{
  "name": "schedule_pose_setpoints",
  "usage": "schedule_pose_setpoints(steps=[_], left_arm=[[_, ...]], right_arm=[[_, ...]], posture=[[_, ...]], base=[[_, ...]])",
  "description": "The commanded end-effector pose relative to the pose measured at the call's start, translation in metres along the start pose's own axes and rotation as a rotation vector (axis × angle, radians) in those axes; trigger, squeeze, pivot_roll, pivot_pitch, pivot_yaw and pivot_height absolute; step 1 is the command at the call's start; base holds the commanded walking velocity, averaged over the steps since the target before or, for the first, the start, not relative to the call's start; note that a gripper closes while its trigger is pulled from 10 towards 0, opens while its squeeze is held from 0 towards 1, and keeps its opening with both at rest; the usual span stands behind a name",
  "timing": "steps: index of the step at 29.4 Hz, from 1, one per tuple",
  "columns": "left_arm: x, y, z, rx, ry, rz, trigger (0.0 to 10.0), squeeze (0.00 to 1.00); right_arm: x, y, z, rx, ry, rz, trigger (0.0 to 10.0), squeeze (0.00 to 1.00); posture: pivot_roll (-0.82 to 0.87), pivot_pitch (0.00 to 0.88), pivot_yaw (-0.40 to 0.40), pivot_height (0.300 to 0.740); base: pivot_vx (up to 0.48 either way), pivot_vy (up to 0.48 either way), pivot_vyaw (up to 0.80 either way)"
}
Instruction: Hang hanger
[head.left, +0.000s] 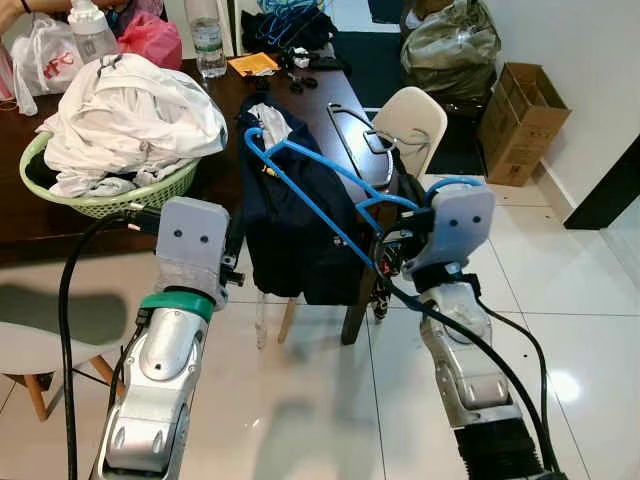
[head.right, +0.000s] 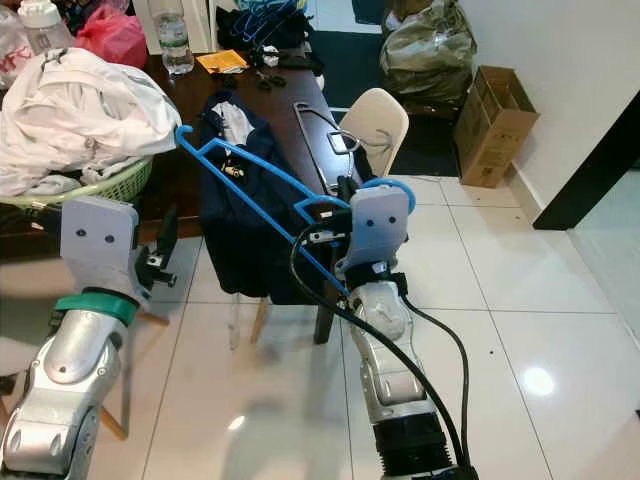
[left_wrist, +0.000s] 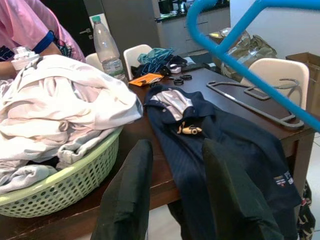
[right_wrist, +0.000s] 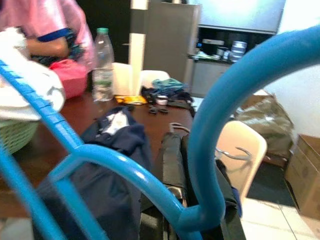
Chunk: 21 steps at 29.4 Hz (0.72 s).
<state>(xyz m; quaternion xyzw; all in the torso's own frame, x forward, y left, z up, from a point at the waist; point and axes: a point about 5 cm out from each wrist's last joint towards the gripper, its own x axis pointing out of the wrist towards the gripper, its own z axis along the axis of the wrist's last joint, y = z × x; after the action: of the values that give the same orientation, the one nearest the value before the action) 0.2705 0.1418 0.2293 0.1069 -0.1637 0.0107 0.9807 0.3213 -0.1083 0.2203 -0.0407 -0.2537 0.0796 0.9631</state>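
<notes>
The right gripper (head.left: 392, 238) is clamping the blue hanger (head.left: 330, 185) near its hook and holding it in the air over the navy shirt (head.left: 290, 215) draped on the table (head.left: 215, 105) edge. The left gripper (left_wrist: 175, 195) is hovering w/ fingers apart, holding nothing. Looks like the carry step is in hand; next is probably finding a rail & hooking it on.

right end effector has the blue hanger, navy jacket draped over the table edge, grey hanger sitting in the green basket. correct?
Not quite. The grey hanger lies flat on the dark table, beside the navy jacket, not in the green basket, which holds white laundry; the left wrist view shows it clearly. The right end effector does hold the blue hanger.
</notes>
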Motion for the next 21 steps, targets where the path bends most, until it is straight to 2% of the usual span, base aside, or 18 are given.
schedule_pose_setpoints(steps=[1,2,5,6,9,10,11,12,13,14,15,21], left_arm=[[-0.001,-0.001,-0.003,0.028,0.016,-0.013,10.0,0.00],[-0.001,-0.001,-0.003,0.041,0.012,-0.023,10.0,0.00],[-0.005,-0.006,0.004,0.097,-0.041,-0.169,10.0,0.00],[-0.007,-0.006,0.007,0.112,-0.055,-0.203,10.0,0.00],[-0.009,-0.007,0.009,0.115,-0.063,-0.230,10.0,0.00],[-0.013,-0.008,0.011,0.117,-0.064,-0.275,10.0,0.00],[-0.018,-0.009,0.013,0.116,-0.062,-0.308,10.0,0.00],[-0.018,-0.009,0.013,0.116,-0.062,-0.308,10.0,0.00],[-0.020,-0.009,0.013,0.110,-0.053,-0.318,10.0,0.00],[-0.020,-0.009,0.013,0.110,-0.053,-0.318,10.0,0.00],[-0.021,-0.007,0.011,0.120,-0.044,-0.299,10.0,0.00],[-0.020,-0.003,0.011,0.141,-0.051,-0.275,10.0,0.00]], right_arm=[[-0.001,0.002,0.001,-0.029,-0.017,0.029,10.0,0.00],[0.000,0.002,0.002,-0.034,-0.021,0.033,10.0,0.00],[0.004,0.000,0.010,-0.138,-0.072,0.081,10.0,0.00],[0.006,-0.002,0.012,-0.209,-0.078,0.094,10.0,0.00],[0.008,-0.003,0.012,-0.240,-0.080,0.113,10.0,0.00],[0.010,-0.003,0.005,-0.289,-0.020,0.199,10.0,0.00],[0.007,-0.002,-0.006,-0.327,0.060,0.346,10.0,0.00],[0.007,-0.002,-0.006,-0.327,0.060,0.346,10.0,0.00],[0.003,-0.002,-0.015,-0.362,0.120,0.457,10.0,0.00],[0.003,-0.002,-0.015,-0.362,0.120,0.457,10.0,0.00],[-0.003,-0.004,-0.024,-0.381,0.172,0.571,10.0,0.00],[-0.006,-0.009,-0.030,-0.392,0.211,0.645,10.0,0.00]], posture=[[0.01,0.073,0.044,0.740],[0.01,0.073,0.044,0.740],[0.01,0.074,0.045,0.740],[0.01,0.073,0.046,0.740],[0.01,0.073,0.046,0.740],[0.01,0.075,0.048,0.740],[0.01,0.076,0.047,0.740],[0.01,0.076,0.047,0.740],[0.01,0.076,0.046,0.740],[0.01,0.076,0.046,0.740],[0.02,0.076,0.044,0.740],[0.02,0.079,0.037,0.740]], base=[[0.000,0.000,0.00],[0.000,0.000,0.00],[0.000,0.000,0.00],[0.000,0.000,0.00],[0.000,0.000,0.00],[0.000,0.000,0.00],[0.000,0.000,0.00],[0.000,0.000,0.00],[0.000,0.000,0.00],[0.000,0.000,0.00],[0.000,0.000,0.00],[0.000,0.000,0.00]])
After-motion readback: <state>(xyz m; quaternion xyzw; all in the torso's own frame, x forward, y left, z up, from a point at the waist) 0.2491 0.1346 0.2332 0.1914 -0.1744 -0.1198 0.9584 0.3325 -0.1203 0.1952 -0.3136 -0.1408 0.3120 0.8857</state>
